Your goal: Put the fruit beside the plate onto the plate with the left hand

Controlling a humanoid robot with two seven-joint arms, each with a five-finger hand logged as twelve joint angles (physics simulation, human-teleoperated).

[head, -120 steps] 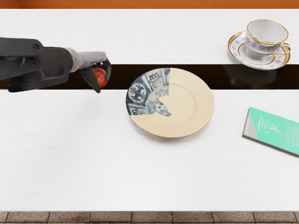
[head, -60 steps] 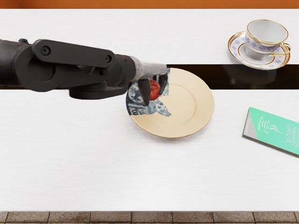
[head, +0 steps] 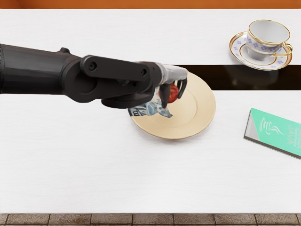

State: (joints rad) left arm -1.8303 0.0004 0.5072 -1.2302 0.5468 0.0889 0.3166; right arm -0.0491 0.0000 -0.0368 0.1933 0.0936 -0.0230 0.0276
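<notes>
- White tabletop (head: 94, 165), dark gap (head: 244, 77) running across it; the left robot hand (head: 170, 84) hangs over the plate (head: 200, 113), fingers curled round the red fruit (head: 173, 93), pinching it.
- I can't tell whether the fruit touches the plate. It sits over the middle; released from height, it may bounce or roll past the rim.
- Fingers opening unevenly could flick it toward the gap.
- Coming down too far, the knuckles might shove or tip the plate.
- Cup (head: 267, 35) stands well apart, so there's no risk there.
</notes>
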